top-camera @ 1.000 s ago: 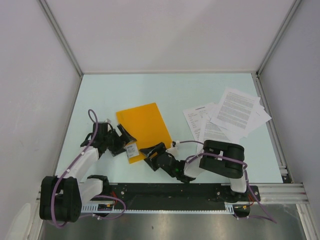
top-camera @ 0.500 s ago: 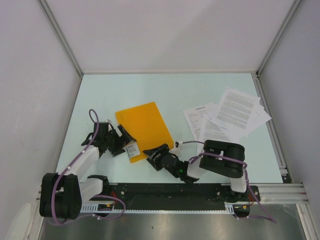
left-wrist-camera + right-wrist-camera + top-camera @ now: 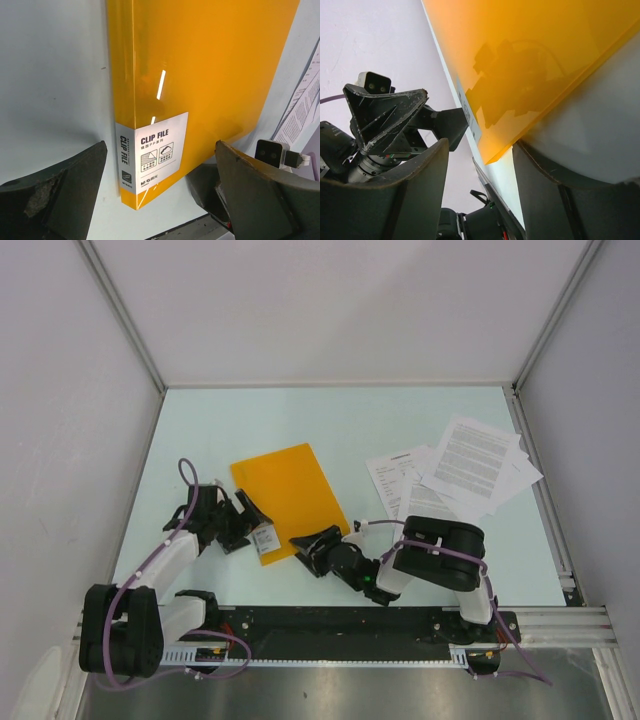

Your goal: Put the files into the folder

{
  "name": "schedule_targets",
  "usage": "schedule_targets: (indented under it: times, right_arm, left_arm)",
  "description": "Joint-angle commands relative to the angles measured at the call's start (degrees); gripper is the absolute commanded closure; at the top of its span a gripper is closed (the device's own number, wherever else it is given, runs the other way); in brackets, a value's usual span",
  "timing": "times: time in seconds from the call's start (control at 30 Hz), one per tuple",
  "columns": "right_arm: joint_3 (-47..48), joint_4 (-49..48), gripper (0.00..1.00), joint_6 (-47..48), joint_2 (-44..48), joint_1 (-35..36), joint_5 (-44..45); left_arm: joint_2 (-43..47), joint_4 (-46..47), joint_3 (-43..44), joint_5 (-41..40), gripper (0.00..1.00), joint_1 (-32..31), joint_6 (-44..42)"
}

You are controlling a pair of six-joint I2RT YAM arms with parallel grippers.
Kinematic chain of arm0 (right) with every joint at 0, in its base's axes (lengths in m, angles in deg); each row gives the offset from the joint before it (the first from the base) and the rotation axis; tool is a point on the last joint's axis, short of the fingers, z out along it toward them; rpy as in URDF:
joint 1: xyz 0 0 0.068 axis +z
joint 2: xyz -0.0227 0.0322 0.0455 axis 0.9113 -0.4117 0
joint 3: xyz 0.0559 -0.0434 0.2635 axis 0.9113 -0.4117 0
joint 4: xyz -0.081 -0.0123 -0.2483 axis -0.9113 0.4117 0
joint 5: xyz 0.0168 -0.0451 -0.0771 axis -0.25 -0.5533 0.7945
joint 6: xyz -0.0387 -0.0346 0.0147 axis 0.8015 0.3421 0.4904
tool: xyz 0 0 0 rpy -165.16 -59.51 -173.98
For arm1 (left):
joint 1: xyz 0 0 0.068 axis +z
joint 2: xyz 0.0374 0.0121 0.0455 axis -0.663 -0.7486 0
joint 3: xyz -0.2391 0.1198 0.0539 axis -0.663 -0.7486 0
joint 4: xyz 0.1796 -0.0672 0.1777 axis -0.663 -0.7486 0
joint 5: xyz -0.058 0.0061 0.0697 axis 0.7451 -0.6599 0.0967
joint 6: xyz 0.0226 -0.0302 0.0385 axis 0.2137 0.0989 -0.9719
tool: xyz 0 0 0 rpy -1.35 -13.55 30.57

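Zero files loaded, by the look of it. Left gripper (image 3: pixel 240 522) hangs wide open at the folder's (image 3: pixel 290 495) labelled near corner. Right gripper (image 3: pixel 312 543) straddles the other near corner, jaws apart, no clamp visible. Folder lies shut, flat on the table (image 3: pixel 350 430). Files (image 3: pixel 470 475) sit loose far right, well apart. Opening and loading both remain.

orange folder (image 3: pixel 292 492) flat, files (image 3: pixel 470 468) fanned well apart
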Motion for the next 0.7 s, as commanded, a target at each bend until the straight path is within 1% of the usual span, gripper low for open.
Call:
schedule_targets:
  times: [0.0,0.1,0.2,0.43,0.67]
  right_arm:
    - [-0.5,-4.0,0.42,-0.2,-1.1,-0.7,0.1]
    - [-0.5,-4.6,0.43,0.0,-1.6,-1.4,-0.2]
    - [-0.5,-5.7,0.47,0.2,-2.0,-1.7,-1.4]
    - [-1.0,-6.1,0.49,0.1,-1.3,-1.1,-2.0]
    - [-1.4,-5.0,0.41,1.8,0.5,-0.4,-1.8]
  left_arm:
    - [-0.3,1.4,0.9,-0.5,0.05,-0.4,-0.7]
    - [-0.4,1.5,1.0,-0.3,0.05,-0.4,-0.8]
    - [-0.4,1.5,1.0,-0.3,0.05,-0.4,-0.9]
    - [-0.9,1.4,1.2,-0.7,0.05,-0.4,-1.5]
    - [-1.7,1.8,1.6,-0.8,0.04,-0.4,-2.0]
